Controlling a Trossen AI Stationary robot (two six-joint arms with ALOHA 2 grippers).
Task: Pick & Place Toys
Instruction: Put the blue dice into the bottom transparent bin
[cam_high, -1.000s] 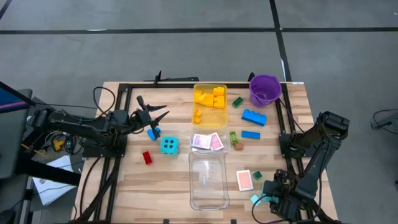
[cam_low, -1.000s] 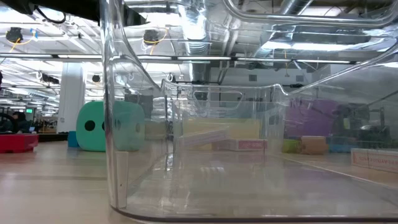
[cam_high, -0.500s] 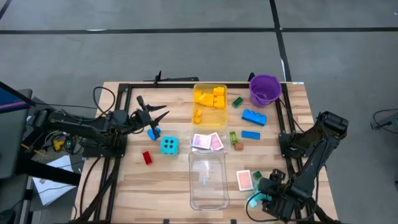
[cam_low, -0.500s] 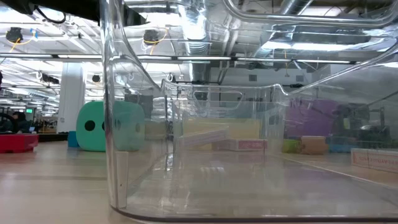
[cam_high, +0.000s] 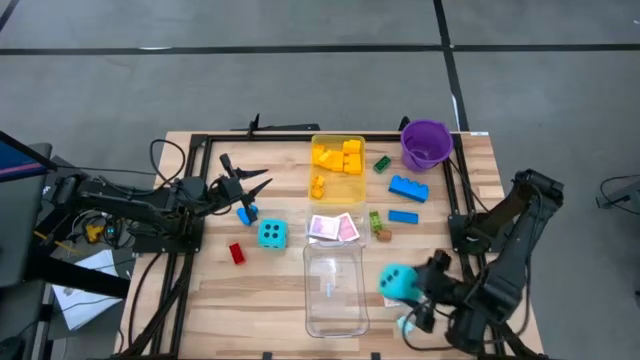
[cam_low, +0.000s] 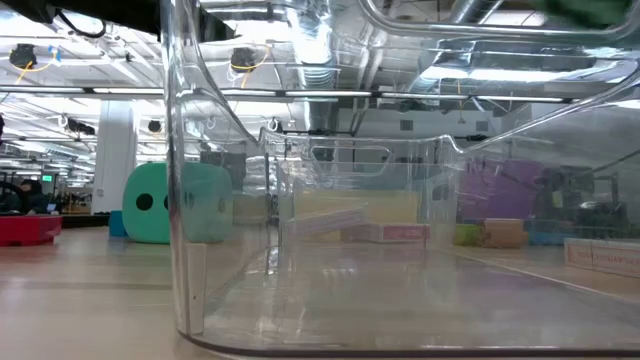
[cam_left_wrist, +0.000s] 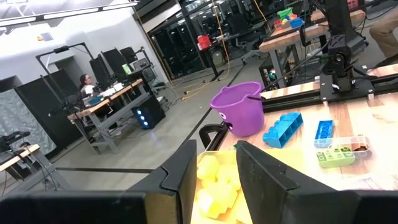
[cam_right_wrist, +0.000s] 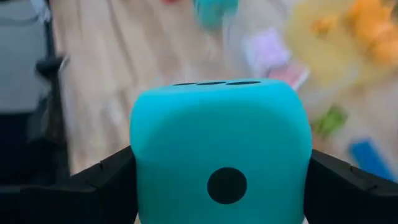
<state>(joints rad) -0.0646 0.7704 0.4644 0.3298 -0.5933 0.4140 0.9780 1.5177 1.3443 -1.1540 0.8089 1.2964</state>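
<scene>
At the table's left, the left gripper (cam_high: 258, 184) waits with its fingers drawn close and nothing between them, high above a small blue brick (cam_high: 244, 213). Near it lie a red brick (cam_high: 236, 253) and 1 cyan die (cam_high: 271, 234). In the middle stands the clear tray (cam_high: 335, 322), apparently empty and probably the drop spot. Just right of it, the right gripper (cam_high: 410, 293) is clamped on a second cyan die (cam_high: 396, 282), raised off the wood so it can clear the tray wall.
</scene>
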